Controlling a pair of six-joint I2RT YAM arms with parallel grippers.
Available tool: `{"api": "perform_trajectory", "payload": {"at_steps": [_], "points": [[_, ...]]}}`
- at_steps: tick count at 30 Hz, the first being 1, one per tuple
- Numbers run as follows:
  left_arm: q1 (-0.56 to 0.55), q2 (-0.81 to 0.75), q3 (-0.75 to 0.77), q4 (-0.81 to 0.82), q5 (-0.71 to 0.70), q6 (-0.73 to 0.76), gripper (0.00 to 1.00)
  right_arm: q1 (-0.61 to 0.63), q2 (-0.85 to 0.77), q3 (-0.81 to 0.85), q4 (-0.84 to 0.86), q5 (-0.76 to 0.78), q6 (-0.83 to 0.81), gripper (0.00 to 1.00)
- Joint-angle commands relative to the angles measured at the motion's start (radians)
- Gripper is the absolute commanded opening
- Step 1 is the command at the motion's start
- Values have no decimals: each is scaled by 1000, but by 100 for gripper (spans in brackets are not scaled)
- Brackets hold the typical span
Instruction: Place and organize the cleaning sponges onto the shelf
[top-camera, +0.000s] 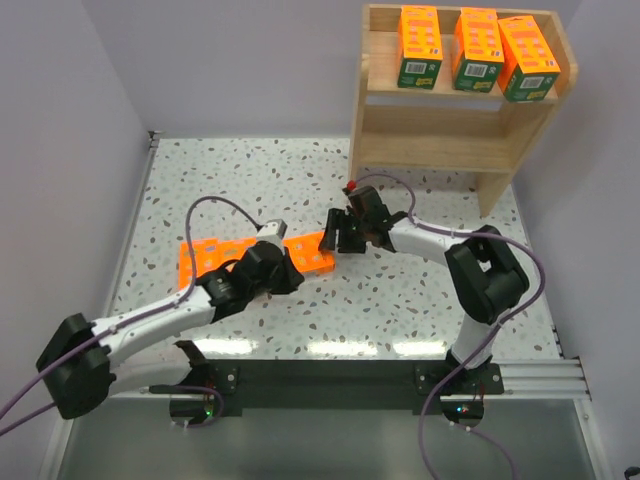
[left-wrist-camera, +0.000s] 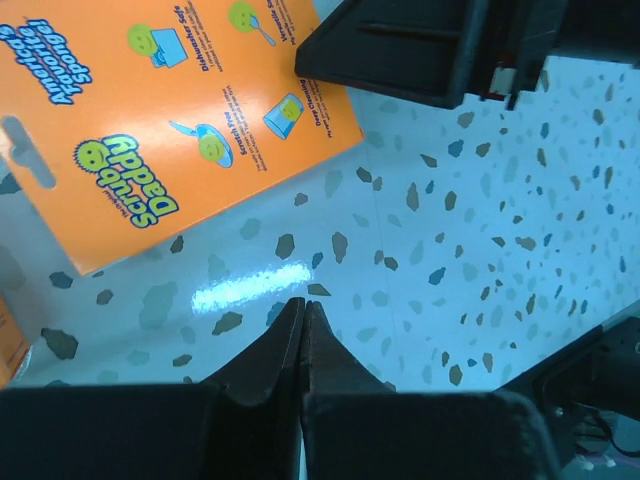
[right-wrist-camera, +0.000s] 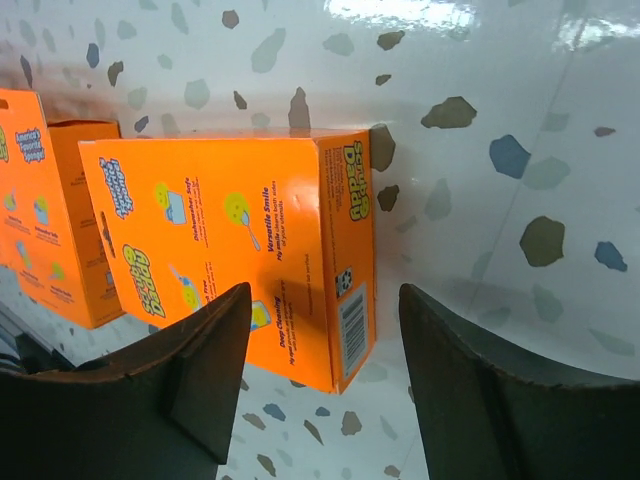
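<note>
Progress: roughly halfway, by my read. Three cleaning sponges (top-camera: 478, 45) with green bands stand side by side on the top tier of the shelf (top-camera: 420, 140). The other orange packs (top-camera: 212, 256) lie flat in a row on the surface (top-camera: 420, 300), in front of the shelf and well apart from it. I count at least two; the left arm (top-camera: 160, 315) covers part of the row, so exact number unclear.

Right tool (right-wrist-camera: 322, 310) is released, jaws wide. The end of the nearest pack (right-wrist-camera: 230, 240) sits between them in the wrist view; can't tell if there's contact, and nothing is clamped. Looks like the pick for the next transfer.

Left tool (left-wrist-camera: 303, 315) is clenched on nothing, tips over bare surface beside a pack.

In the way: left arm lies across the same row, its tool near the right tool, so the pick spot is crowded. Purple cables (top-camera: 230, 203) loop above both arms.
</note>
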Motion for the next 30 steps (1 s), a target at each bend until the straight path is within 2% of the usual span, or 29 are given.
{"api": "perform_trajectory", "payload": {"at_steps": [1,5,6,8,9,11,12,22,25,30], "points": [[3,-145,-33,-109,-50,-32,0,4,38,56,37,-91,-130,63],[3,-261,-41,-202,-82,-46,0,1,115,62,77,-153,-169,48],[3,-298,-39,-231,-88,-47,0,0,124,56,86,-159,-169,39],[5,-340,-44,-257,-102,-55,0,-5,133,40,123,-182,-152,29],[5,-351,-44,-280,-108,-56,0,-5,133,34,122,-183,-149,19],[5,-369,-44,-302,-118,-61,0,-6,120,7,152,-188,-132,10],[5,-386,-44,-319,-119,-61,0,-6,95,-19,157,-190,-124,2],[3,-458,-13,-394,-164,-52,0,-8,-144,-220,160,-196,40,0],[3,-464,-1,-409,-167,-52,0,-17,-273,-283,142,-159,101,0],[3,-495,16,-425,-173,-52,0,-81,-537,-345,19,-70,239,0]]}}
